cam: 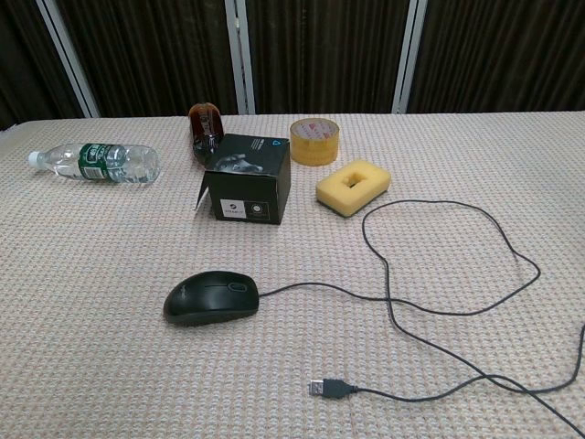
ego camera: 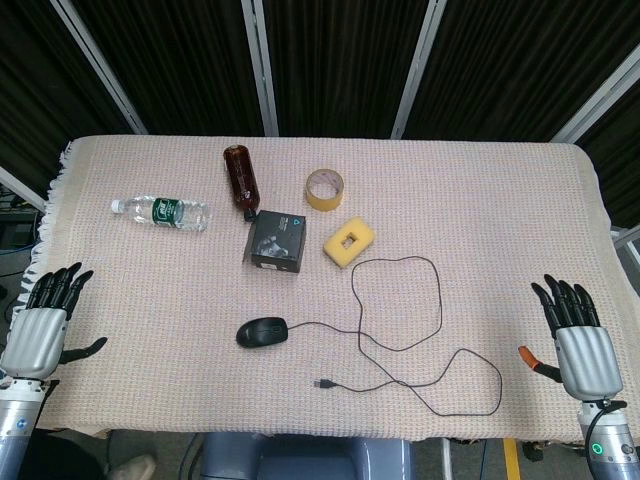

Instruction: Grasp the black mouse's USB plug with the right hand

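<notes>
A black mouse (ego camera: 263, 331) (cam: 211, 296) lies near the front middle of the cloth-covered table (ego camera: 150, 290). Its thin black cable (ego camera: 420, 310) (cam: 448, 274) loops to the right and back. The USB plug (ego camera: 324, 384) (cam: 327, 388) rests at the cable's end, near the front edge, just right of the mouse. My right hand (ego camera: 578, 335) hovers above the table's right front corner with its fingers spread, far right of the plug and holding nothing. At the left front corner my left hand (ego camera: 45, 320) hovers the same way, empty. Neither hand shows in the chest view.
At the back stand a black box (ego camera: 275, 241) (cam: 247, 178), a yellow sponge (ego camera: 348, 241) (cam: 353, 187), a tape roll (ego camera: 325, 189) (cam: 314, 140), a lying brown bottle (ego camera: 240, 176) (cam: 205, 128) and a lying water bottle (ego camera: 160, 212) (cam: 101, 162).
</notes>
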Tool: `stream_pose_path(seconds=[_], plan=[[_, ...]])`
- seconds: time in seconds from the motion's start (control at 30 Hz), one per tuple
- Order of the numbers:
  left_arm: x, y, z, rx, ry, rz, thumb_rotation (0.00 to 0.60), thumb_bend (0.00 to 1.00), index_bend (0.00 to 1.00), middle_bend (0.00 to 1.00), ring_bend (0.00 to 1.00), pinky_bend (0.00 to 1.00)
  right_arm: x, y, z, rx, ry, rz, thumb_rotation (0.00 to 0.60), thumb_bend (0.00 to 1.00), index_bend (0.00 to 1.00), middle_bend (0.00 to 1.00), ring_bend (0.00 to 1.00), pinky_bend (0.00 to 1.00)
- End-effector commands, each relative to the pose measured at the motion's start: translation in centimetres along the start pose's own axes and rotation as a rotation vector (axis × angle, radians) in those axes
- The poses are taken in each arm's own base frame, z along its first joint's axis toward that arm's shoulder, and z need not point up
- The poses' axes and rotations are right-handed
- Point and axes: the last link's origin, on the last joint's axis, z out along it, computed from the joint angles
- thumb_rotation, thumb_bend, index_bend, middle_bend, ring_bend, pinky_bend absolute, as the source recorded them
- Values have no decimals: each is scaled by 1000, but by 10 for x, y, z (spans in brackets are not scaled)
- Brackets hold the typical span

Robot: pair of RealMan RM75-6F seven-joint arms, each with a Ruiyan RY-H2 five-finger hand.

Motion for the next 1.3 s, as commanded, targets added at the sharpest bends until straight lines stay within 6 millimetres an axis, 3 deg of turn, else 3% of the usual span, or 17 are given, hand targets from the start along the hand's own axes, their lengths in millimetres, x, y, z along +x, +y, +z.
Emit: stream_pose_path(seconds=[0.03,0.67,0.77,0.83,0.93,1.07,1.17,1.3], plan=[[0,0,0,-2,1,0,600,127,85,0,0,0,0,0,0,-1,1,2,600,165,70,0,0,0],[0,0,0,-2,-1,-8,600,126,83,0,0,0,4,-5,3,35,10,59,600,165,80,3,0,0],[0,1,0,-9,-1,1,600,125,83,0,0,0,10,-10,5,93,47,91,600,165,108,99,25,6],[0,1,-1,-11,2,2,600,125,83,0,0,0,16,-17,7,136,55,153,600,164,136,222,131,77],[1,1,-1,-7,7,2,600,126,84,0,0,0,22,-27,11,218,21,212,600,155,186,541,461,343],[0,1,0,-2,6,8,600,126,83,0,0,0,30,-49,27,403,-78,176,600,135,242,842,749,522],[-1,1,0,-1,7,13,600,125,83,0,0,0,29,-64,35,481,-112,158,600,134,304,965,876,615],[-1,1,0,5,7,17,600,127,83,0,0,0,23,-86,41,550,-175,165,600,135,375,1000,985,700]])
